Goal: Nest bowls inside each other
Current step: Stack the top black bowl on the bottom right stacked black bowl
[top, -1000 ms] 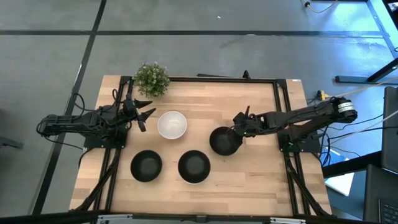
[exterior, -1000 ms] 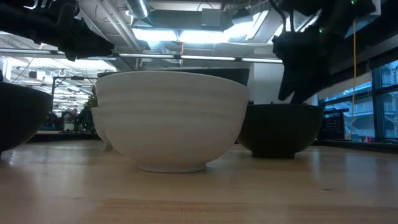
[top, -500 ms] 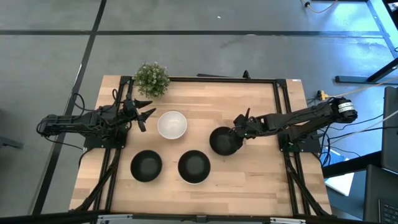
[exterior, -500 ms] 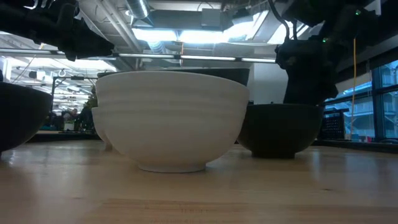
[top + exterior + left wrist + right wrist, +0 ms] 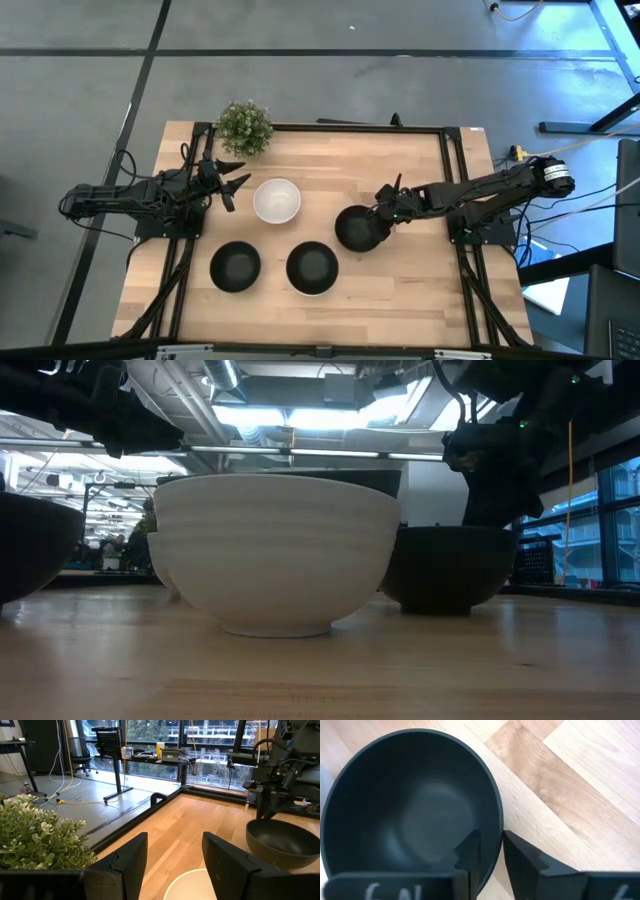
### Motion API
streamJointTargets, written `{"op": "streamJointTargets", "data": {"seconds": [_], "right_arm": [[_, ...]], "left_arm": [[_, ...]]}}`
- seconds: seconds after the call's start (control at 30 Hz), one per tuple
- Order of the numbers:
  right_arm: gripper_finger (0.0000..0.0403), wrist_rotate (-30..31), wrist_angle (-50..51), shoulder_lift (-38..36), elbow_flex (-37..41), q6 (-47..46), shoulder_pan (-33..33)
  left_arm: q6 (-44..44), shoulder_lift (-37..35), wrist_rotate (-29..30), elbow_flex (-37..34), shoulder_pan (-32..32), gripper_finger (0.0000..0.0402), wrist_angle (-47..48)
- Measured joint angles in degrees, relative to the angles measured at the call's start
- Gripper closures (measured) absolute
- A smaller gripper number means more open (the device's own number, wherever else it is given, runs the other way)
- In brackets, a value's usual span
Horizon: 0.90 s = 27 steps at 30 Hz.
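Several bowls stand on their bases on the wooden table (image 5: 420, 290). A white bowl (image 5: 277, 200) is at the middle left, and a black bowl (image 5: 235, 266) stands near the front. Beside that one, a white bowl with a black one nested in it (image 5: 311, 268) fills the low view (image 5: 280, 550). At the middle right is another black bowl (image 5: 355, 229) (image 5: 410, 805). My right gripper (image 5: 378, 216) (image 5: 491, 847) is closing on this bowl's right side. My left gripper (image 5: 238, 183) (image 5: 175, 840) hangs open just left of the lone white bowl, touching nothing. My right gripper is around the black bowl's rim (image 5: 496, 827), not yet gripping it, on the side toward the table's right edge. One finger (image 5: 470, 852) is inside the bowl and the other (image 5: 520, 857) outside, with the wall between them. The fingers come down from above, slanting in from the right. The bowl stands upright on the table.
A small green potted plant (image 5: 244, 127) (image 5: 35, 835) stands at the table's far left corner, close behind my left gripper. A black frame (image 5: 350, 127) runs along the table's far edge and down both sides. Bare wood lies at the near right (image 5: 420, 290).
My right gripper has come down from just above the black bowl onto its right rim. The bowl stays on the table.
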<state>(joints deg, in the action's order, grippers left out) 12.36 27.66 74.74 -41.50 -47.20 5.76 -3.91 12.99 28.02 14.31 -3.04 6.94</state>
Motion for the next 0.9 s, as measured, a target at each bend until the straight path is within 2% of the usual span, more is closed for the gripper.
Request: {"op": "streamJointTargets", "data": {"seconds": [0.53,0.9], "right_arm": [[0.0397,0.0,-0.1,0.0,0.0,-0.1,0.0],[0.0399,0.0,-0.1,0.0,0.0,-0.3,0.0]], "left_arm": [[0.0,0.0,0.0,0.0,0.0,0.0218,0.0],[0.0,0.0,0.0,0.0,0.0,0.0218,0.0]]}}
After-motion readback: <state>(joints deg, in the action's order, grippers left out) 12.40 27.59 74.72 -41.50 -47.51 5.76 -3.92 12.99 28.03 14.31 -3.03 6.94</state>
